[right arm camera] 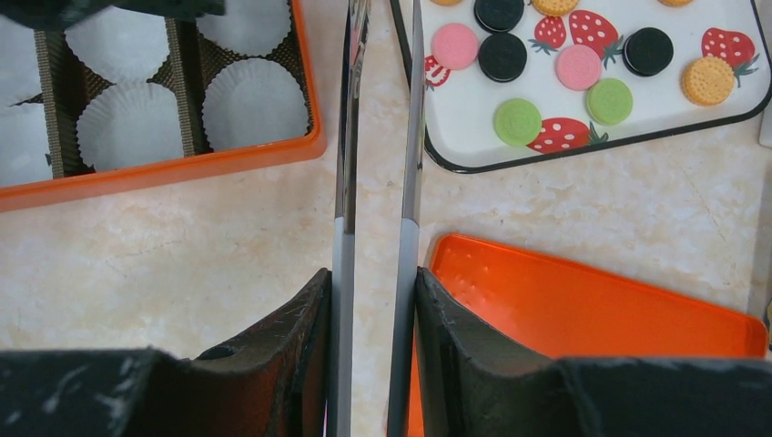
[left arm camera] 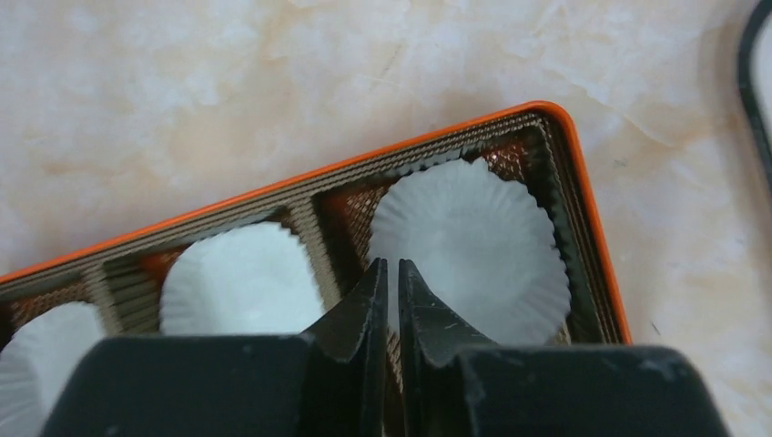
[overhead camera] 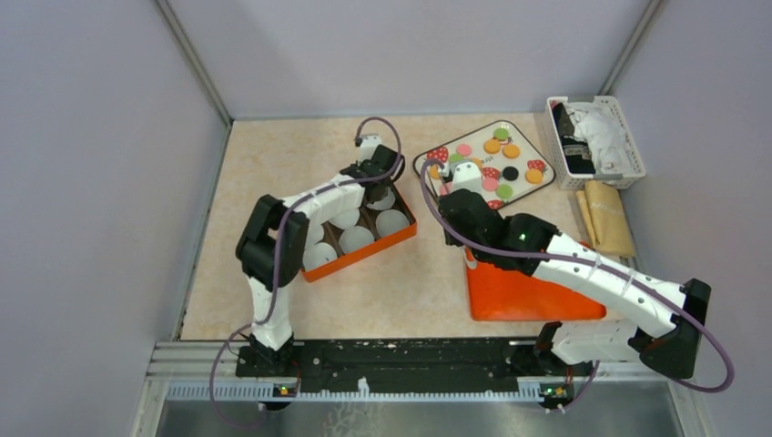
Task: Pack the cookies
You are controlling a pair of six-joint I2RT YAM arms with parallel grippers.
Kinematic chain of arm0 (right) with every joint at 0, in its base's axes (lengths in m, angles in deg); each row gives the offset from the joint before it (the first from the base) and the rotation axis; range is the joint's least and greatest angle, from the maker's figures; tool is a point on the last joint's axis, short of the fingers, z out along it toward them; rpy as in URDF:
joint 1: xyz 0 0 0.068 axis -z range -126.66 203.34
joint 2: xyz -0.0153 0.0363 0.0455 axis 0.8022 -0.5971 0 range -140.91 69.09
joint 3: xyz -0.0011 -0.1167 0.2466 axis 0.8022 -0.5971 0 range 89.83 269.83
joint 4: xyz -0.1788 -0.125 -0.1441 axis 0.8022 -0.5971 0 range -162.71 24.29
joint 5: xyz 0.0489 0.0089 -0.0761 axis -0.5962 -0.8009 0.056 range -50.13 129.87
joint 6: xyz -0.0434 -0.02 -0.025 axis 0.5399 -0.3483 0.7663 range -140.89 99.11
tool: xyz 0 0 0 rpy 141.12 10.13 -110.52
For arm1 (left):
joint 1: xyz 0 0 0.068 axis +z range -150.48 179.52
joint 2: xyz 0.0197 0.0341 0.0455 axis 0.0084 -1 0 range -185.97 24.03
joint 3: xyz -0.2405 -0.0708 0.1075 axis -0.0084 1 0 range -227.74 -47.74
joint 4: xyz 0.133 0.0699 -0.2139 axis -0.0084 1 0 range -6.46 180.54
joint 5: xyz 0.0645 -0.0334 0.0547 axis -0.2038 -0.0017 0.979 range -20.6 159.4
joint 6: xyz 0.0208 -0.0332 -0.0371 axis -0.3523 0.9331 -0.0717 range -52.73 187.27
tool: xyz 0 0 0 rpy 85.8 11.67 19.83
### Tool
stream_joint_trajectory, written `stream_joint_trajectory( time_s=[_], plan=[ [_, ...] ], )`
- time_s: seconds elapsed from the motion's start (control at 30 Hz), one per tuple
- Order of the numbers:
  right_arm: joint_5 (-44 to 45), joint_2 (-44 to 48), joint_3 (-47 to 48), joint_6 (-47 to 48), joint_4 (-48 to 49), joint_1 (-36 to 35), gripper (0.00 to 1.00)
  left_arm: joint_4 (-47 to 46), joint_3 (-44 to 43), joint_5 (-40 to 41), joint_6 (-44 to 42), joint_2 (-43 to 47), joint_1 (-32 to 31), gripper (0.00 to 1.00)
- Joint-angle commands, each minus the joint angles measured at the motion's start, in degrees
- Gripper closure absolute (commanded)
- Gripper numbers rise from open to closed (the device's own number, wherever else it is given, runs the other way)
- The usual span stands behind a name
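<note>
The cookies [overhead camera: 499, 162] lie as small orange, green, pink and black discs on a white strawberry-print tray [overhead camera: 446, 153]; they also show in the right wrist view [right arm camera: 517, 121]. My right gripper [overhead camera: 462, 187] [right arm camera: 373, 278] is shut on metal tongs [right arm camera: 344, 137], whose blades reach between the tray [right arm camera: 464, 100] and the orange box [right arm camera: 182, 168]; their tips run out of view. My left gripper [overhead camera: 380, 182] [left arm camera: 389, 266] is shut, low over the far right compartment of the box [left arm camera: 583, 200], above a white paper cup [left arm camera: 473, 237].
The orange box [overhead camera: 364, 255] holds several white paper cups [overhead camera: 355, 238]. An orange lid [overhead camera: 523, 296] [right arm camera: 592, 305] lies under the right arm. A white basket [overhead camera: 596, 141] with cloths stands at the far right, with a tan bag [overhead camera: 608, 217] in front of it.
</note>
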Motion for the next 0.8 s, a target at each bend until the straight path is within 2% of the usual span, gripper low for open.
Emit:
stream_joint_trajectory(
  time_s=[0.0,0.13,0.23,0.37,0.63,0.77],
  plan=[
    [-1.4,1.2,-0.6,0.6,4.3,1.3,0.67,-0.7,6.1,-1.5,2.8,15.3,0.2,0.84],
    [-2.1,0.2,-1.2,1.4,5.6,2.8,0.67,2.8,13.6,-1.2,7.6,22.2,0.3,0.79],
    [-4.2,-0.1,-2.1,2.3,7.4,5.1,0.67,8.1,18.5,0.3,13.1,25.0,1.5,0.84],
    [-6.6,-0.9,-3.8,3.2,10.4,6.9,0.67,7.3,23.9,-3.2,14.5,27.2,6.4,0.90],
    [-8.7,-1.8,-5.9,2.9,12.8,7.4,0.68,4.5,22.3,-2.7,13.1,23.5,14.2,0.93],
    [-8.7,-2.1,-6.3,2.7,12.4,7.5,0.68,4.8,18.6,-2.5,12.8,18.3,16.4,0.94]
  ],
)
